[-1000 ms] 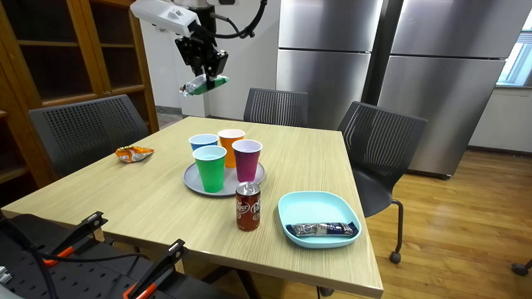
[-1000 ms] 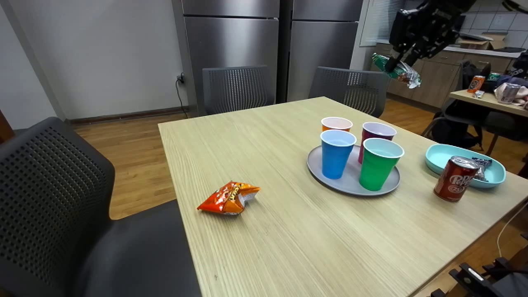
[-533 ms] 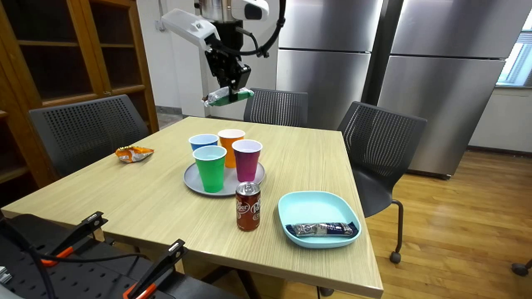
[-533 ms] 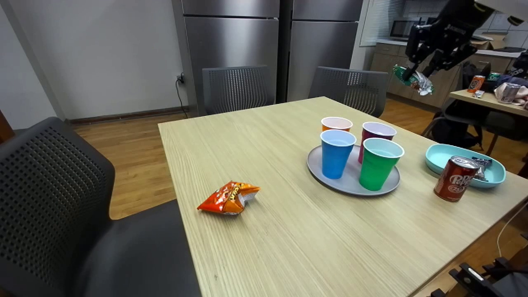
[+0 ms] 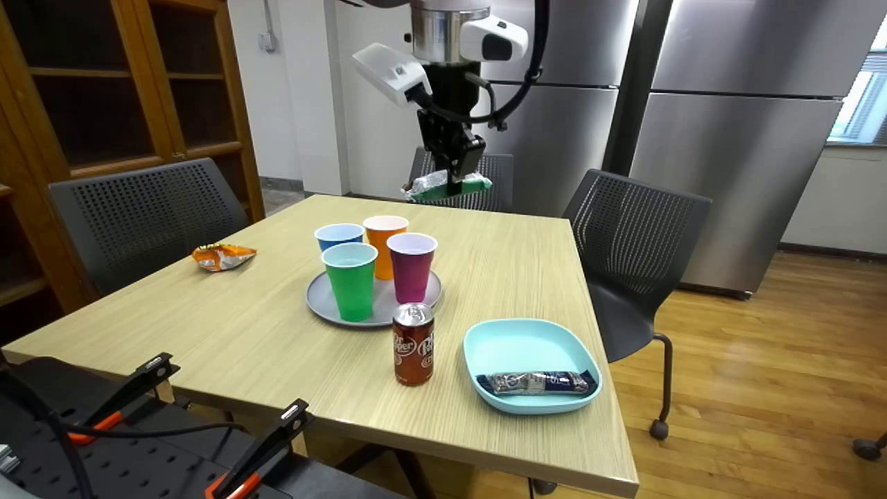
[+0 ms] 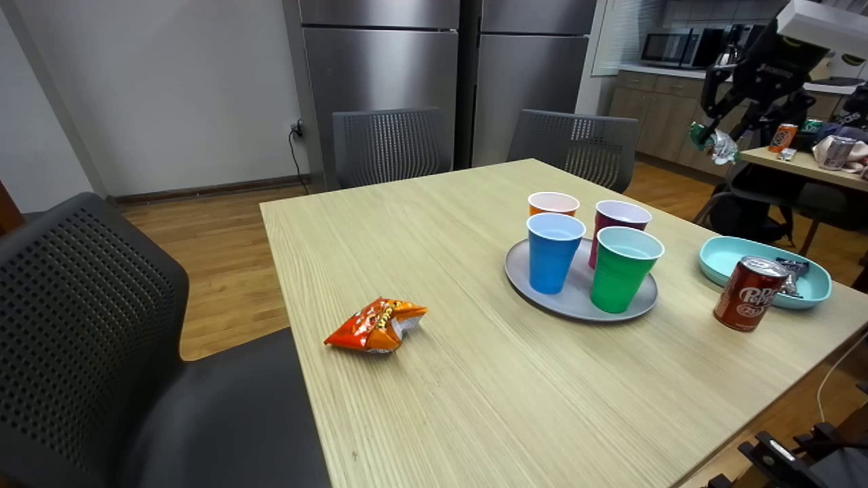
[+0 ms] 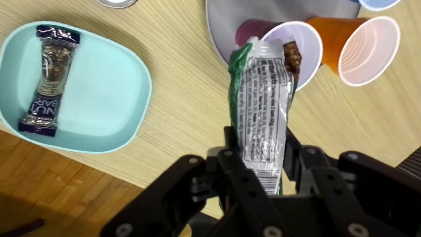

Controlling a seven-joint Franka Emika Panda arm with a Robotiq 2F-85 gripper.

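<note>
Pincer (image 7: pixel 261 138) is clamped on a green-and-silver wrapped bar (image 7: pixel 263 98), squeezing both long sides, roughly mid-length. Brown content shows at the wrapper corner by the crimped end; the printed label side faces the wrist view. In both exterior views the bar hangs in the air, apart from desk (image 5: pixel 229 319) and cups. Wrist view has its end crossing the purple cup's (image 5: pixel 411 274) rim, but that's line of sight only, no contact.

On the desk: round grey plate (image 5: pixel 320 299) carrying four upright cups: that purple one plus green cup (image 5: pixel 350 287), blue cup (image 6: pixel 553 257), orange cup (image 5: pixel 380 255). Dr Pepper can (image 5: pixel 414 350) upright near the plate, not touching it. Light-blue tray (image 5: pixel 533 346) near the can; a second wrapped bar, a dark-blue-ended nut bar (image 7: pixel 54 77), lies flat in it along one side. Orange snack bag (image 6: pixel 376 327) lies well apart from plate and tray.

Around: dark mesh-back chairs (image 5: pixel 636 235), steel fridges (image 5: pixel 727 187) behind, wood floor (image 5: pixel 783 388).
</note>
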